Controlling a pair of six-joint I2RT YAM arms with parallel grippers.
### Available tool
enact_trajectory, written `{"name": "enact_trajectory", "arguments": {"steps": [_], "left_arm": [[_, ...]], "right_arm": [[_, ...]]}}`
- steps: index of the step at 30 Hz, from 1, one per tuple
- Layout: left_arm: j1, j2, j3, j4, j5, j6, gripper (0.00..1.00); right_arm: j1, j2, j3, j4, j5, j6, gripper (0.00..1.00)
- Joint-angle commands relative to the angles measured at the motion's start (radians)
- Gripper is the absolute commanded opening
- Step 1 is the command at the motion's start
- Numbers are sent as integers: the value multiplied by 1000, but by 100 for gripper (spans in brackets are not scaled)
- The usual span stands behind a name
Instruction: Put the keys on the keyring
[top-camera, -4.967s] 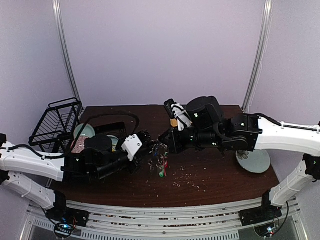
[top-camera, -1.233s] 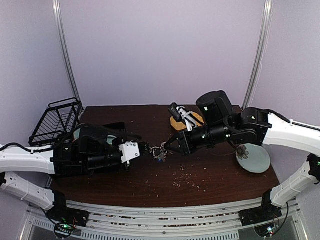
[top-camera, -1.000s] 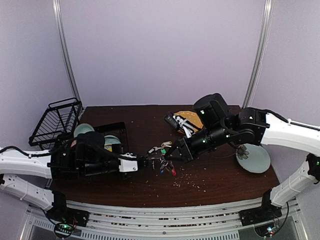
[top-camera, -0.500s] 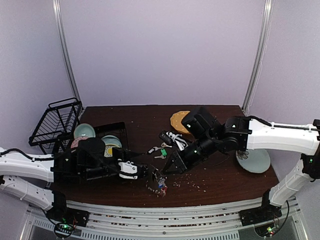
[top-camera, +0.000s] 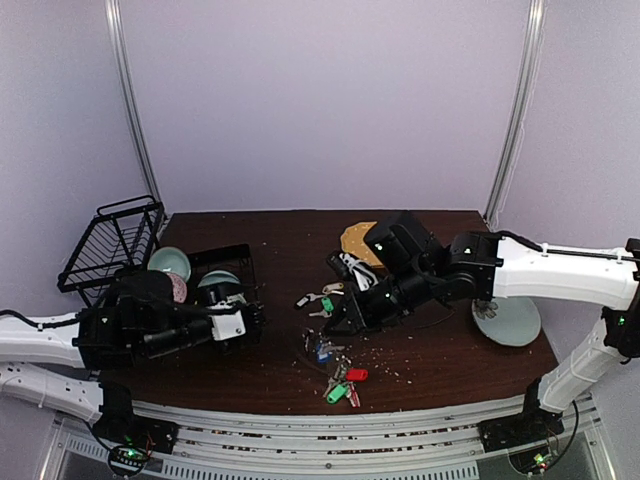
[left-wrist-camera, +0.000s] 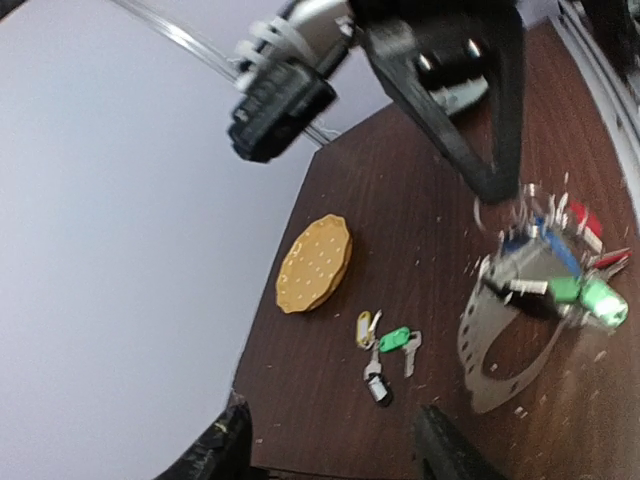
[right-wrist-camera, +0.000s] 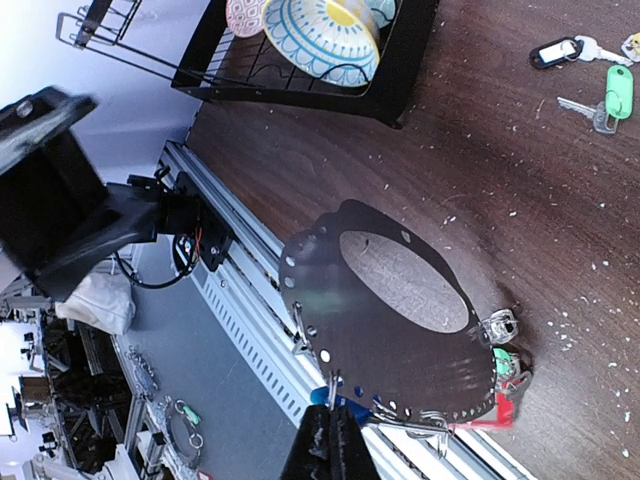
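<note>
From above, you have the ring (top-camera: 317, 346) low over the table toward the front edge, just under the right gripper (top-camera: 335, 322). A bunch of keys (top-camera: 342, 383) trails from it toward the near edge, showing red and green tags. The left gripper (top-camera: 252, 318) sits well apart to the left. A few loose keys (top-camera: 318, 298) lie beyond the ring, short of the orange plate (top-camera: 355, 240).

On the left wrist view, that pincer's fingers (left-wrist-camera: 228, 450) stand spread with nothing between them, so it is open and empty. Ahead, the ring is blurred, with blue, green and red tags bunched on its right side. The right gripper's fingers meet in a single tip just above it. Three loose keys, tagged cream, green and black, lie between the ring and the plate.

On the right wrist view, the fingers are pressed together at the bottom of the frame, right at the ring's rim. You cannot tell from here whether they pinch the rim or only touch it. The ring reads as a dark flat band pierced with small holes, with green and red tags at its lower right. The loose keys sit at the upper right, well apart from it.

By this showing you are partway: several keys are on, and at least three are left to thread. Your free left pincer looks the likely one to fetch the next key.
</note>
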Motion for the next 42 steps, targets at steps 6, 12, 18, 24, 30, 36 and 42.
{"name": "enact_trajectory", "arguments": {"steps": [6,12,18,24,30,36,42], "left_arm": [[-85,167,88,245,347,-512,16],[-92,298,69,355,297,-575,22],[-92,362,62,376,134,-612,31],[-92,377,39,395,38,-636,32],[-91,366,13,428,21,-655,41],[-77,384,23,436,23,-667,48],[-77,436,66,426,105,-659,41]], "right_arm": [[-22,-44,45,78,139,77,0],[-25,-53,50,90,156,71,0],[-26,-56,38,105,141,71,0],[-25,-67,33,98,144,61,0],[-26,-69,34,93,144,49,0],[-25,-69,29,103,128,43,0],[-26,-76,23,116,139,47,0]]}}
